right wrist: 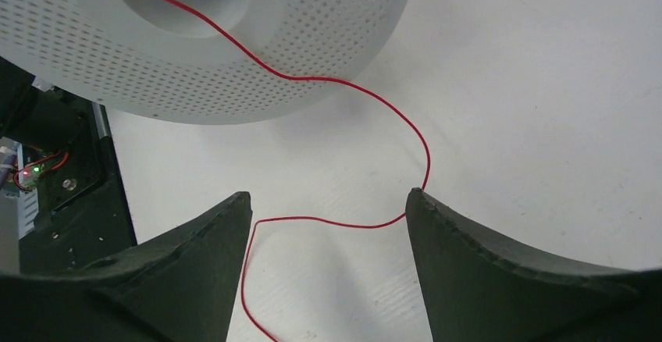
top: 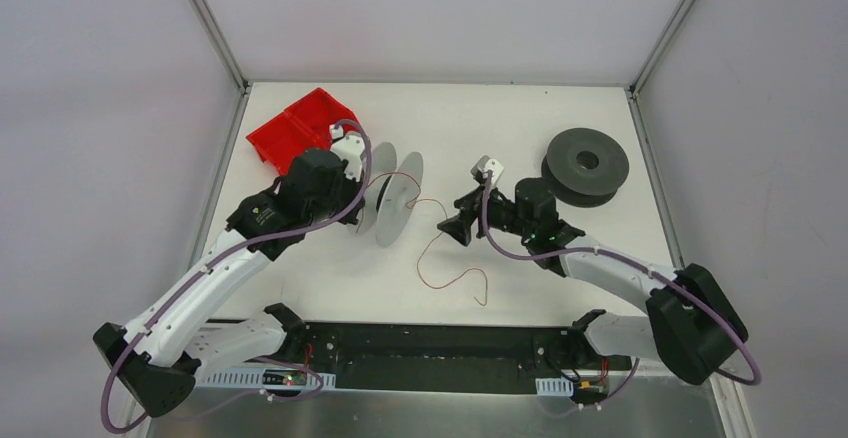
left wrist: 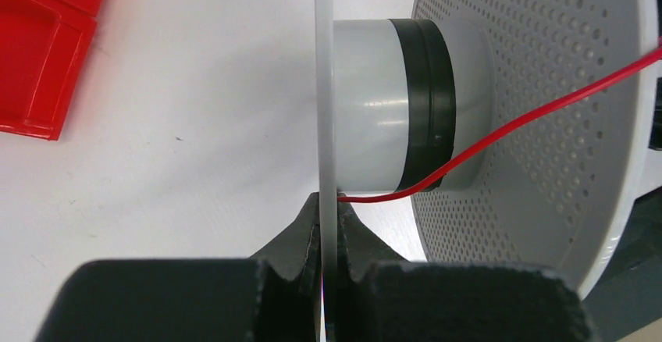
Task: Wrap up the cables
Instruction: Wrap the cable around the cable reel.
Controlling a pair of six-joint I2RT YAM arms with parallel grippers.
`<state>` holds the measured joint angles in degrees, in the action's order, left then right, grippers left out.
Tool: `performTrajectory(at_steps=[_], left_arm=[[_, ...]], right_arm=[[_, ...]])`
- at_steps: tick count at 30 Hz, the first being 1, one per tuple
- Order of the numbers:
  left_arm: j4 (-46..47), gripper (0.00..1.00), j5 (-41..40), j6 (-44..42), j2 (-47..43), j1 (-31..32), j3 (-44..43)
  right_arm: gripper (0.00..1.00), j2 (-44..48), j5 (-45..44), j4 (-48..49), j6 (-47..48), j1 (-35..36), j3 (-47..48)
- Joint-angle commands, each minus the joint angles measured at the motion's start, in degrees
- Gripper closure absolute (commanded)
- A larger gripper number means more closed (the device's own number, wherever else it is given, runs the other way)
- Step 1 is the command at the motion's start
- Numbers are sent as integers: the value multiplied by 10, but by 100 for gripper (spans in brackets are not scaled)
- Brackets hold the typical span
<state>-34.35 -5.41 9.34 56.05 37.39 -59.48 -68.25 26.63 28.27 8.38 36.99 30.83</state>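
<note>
- Left tool (left wrist: 326,201) is clenched on the thin flange rim of the pale spool (left wrist: 539,201), which I see standing on edge.
- Red cable (right wrist: 336,219): one end sits at the left tool's tips, on the flange rim, and runs out across the perforated flange.
- From there it trails in loose curves over the bench (top: 560,268) toward the front edge.
- Right tool (right wrist: 328,201) is released, jaws wide apart and low over the bench, with the cable lying across the gap between them.
- The cable reaches one fingertip; I cannot tell whether it touches.
- Dark spool (top: 587,163) lies flat at far right, well apart.
- Red bin (top: 300,128) is at far left, behind the left arm.
</note>
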Motion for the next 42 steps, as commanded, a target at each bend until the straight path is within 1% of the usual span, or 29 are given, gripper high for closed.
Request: performTrajectory(at_steps=[1,3,7,12,14,16,17,19,21,23,25,30,32,33,36,38,42], left_arm=[[-8,100,21,27,-27,-3,-47],[-15,100,23,28,-33,-3,-53],[-34,100,35,27,-42,-3,-70],[-36,100,32,35,-55,-3,-76],[-36,100,23,37,-59,-3,-75],[-36,100,16,41,-62,-3,-74],[-37,100,12,42,-62,-3,-74],[-41,100,0,43,-61,-3,-74],[-52,100,4,37,-58,-3,-78],[-67,100,29,22,-50,-3,-85],[-91,100,42,12,-40,-3,-92],[-132,100,53,11,-21,-4,-94],[-137,100,71,14,-19,-12,-89],[-138,100,91,14,-18,-21,-87],[-137,100,187,11,-13,-60,-85],[-138,100,222,-2,-9,-80,-84],[-151,100,206,-7,-3,-92,-82]], right_arm=[[24,-66,48,120,21,-2,21],[23,-101,60,178,12,-2,19],[23,-150,41,262,4,-1,15],[25,-209,56,271,-38,0,43],[30,-235,46,267,-57,1,51],[38,-247,26,263,-73,0,53],[44,-250,10,263,-77,0,53],[64,-245,-28,262,-82,-7,50],[84,-234,-51,257,-119,-25,53],[99,-216,-55,242,-151,-53,64],[100,-200,-48,219,-164,-80,75],[100,-177,-65,144,-141,-118,104],[100,-179,-69,124,-141,-130,110],[100,-183,-68,115,-142,-133,113],[100,-197,-69,77,-139,-136,127],[100,-199,-72,74,-141,-137,128],[100,-198,-76,56,-143,-144,139]])
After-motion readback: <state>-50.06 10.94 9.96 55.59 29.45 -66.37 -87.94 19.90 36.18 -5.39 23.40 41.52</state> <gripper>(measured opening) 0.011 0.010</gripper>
